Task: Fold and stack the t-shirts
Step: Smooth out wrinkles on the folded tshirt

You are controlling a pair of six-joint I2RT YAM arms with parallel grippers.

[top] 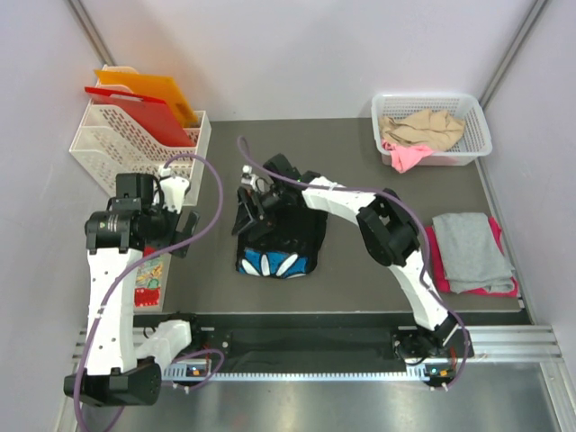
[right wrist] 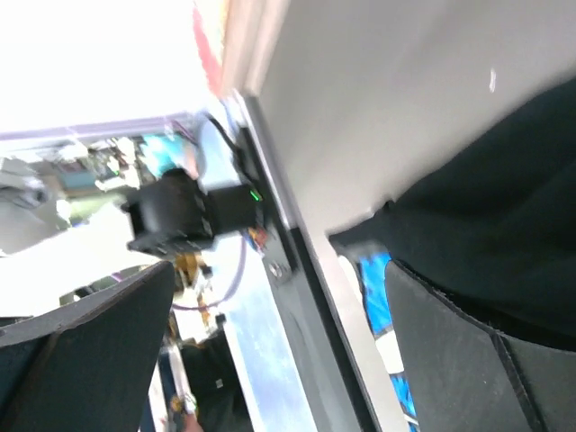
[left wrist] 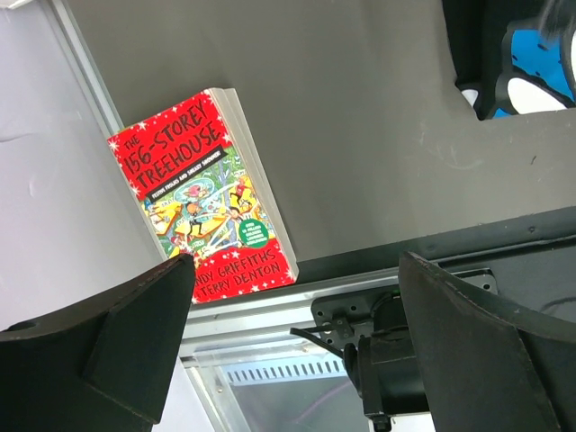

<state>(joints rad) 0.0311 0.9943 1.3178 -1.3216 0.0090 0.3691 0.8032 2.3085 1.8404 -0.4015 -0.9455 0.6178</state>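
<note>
Centrally on the table (top: 360, 153) lies the black shirt (top: 286, 236), folded into a rough rectangle, with a blue and white print (top: 274, 263) showing along its near side. The right pincer (right wrist: 279, 270) hangs over the far left part of the shirt, its jaws spread wide with nothing between them. In the right wrist view black cloth fills the right side, and I cannot tell whether the pincer touches it. The left pincer (left wrist: 295, 263) is also wide and empty, held above the left side of the table, well apart from the black shirt. Below it, in the left wrist view, a red paperback book (left wrist: 202, 198) lies flat, cover up, against the table's left edge near the near left corner.

Along the right edge of the table a grey shirt (top: 470, 247) sits folded on top of a magenta shirt (top: 433, 261), whose edges show at its left and near sides. In the far right corner a white basket (top: 425, 96) holds a crumpled beige shirt (top: 423, 130), with a pink shirt (top: 407, 157) showing beneath it at the near side. At the far left corner a white rack (top: 108, 144) holds a red folder (top: 148, 112) and an orange folder (top: 148, 87), both standing on edge.
</note>
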